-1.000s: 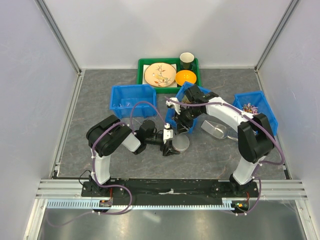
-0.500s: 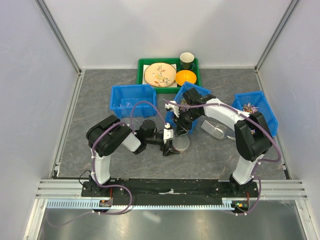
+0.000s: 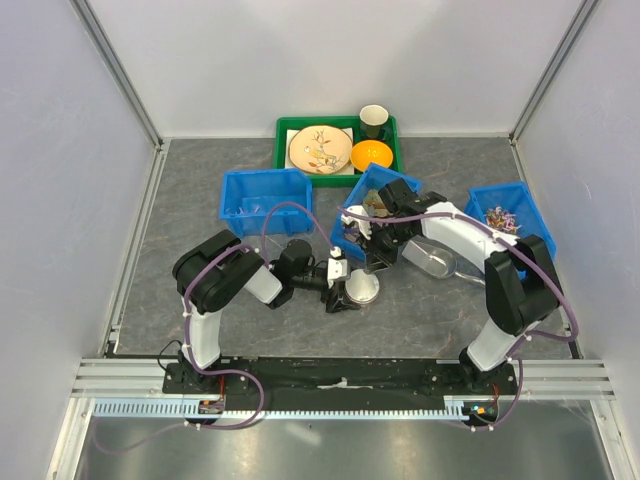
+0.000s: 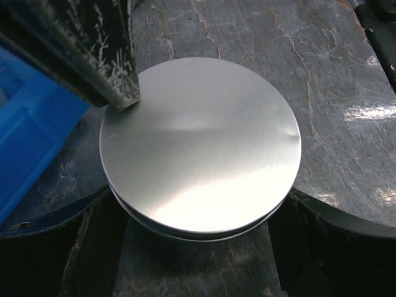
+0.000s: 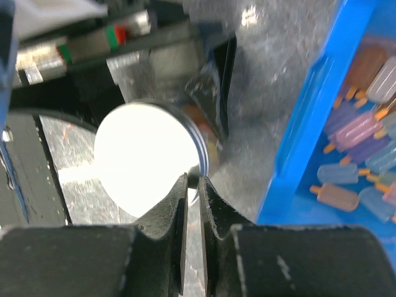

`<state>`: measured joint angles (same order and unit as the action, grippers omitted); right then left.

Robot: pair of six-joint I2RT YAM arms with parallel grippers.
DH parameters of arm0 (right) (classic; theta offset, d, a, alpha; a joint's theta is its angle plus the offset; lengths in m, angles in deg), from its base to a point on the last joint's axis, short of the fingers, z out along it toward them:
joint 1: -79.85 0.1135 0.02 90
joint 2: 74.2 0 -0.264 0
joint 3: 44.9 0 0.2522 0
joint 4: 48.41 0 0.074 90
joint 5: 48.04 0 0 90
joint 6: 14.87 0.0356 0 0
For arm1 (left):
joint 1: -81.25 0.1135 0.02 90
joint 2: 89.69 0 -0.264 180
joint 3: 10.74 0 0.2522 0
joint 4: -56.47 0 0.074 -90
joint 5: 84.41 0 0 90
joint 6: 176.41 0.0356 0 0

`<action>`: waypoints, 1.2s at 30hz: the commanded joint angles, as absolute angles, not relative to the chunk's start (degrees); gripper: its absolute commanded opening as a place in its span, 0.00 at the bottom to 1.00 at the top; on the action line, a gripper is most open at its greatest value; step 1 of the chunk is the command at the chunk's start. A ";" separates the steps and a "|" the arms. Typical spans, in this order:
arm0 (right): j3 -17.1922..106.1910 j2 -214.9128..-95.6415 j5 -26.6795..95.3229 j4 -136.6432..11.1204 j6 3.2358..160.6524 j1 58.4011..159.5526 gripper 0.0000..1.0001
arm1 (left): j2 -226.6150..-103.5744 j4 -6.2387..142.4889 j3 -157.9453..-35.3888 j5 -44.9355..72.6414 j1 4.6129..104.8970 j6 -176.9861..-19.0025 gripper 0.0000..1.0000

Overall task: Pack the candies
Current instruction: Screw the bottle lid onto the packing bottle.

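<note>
Overhead view evenly lit, sharp, shadows soft. Left wrist view: broad glare band across lid (image 4: 201, 145), hot spots on table (image 4: 365, 114) toward 3 o'clock, dark vignette along bottom. Right wrist view: lid (image 5: 145, 164) blown out white, fingers (image 5: 167, 232) at 6 o'clock blurred, bin (image 5: 315, 136) soft.

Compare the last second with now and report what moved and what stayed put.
The right gripper swung from the middle blue bin down toward the near side, onto the round tin lid, and its fingers now pinch the lid's rim. The left gripper stayed beside the tin, and the lid kept its place. The bins and green tray are unchanged.
</note>
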<state>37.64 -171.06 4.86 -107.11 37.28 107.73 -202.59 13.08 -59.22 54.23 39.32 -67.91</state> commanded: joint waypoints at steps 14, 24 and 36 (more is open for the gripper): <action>33.81 -163.93 6.19 -121.06 32.32 108.06 0.20 | -203.95 14.33 -60.18 51.21 39.77 -65.15 0.80; 42.42 -168.84 1.27 -110.87 40.31 108.06 0.35 | -203.95 14.42 -60.27 51.21 39.77 -65.14 0.81; 45.59 -178.96 -3.74 -102.51 43.93 108.15 0.38 | -203.86 14.33 -60.18 51.03 39.77 -64.97 0.81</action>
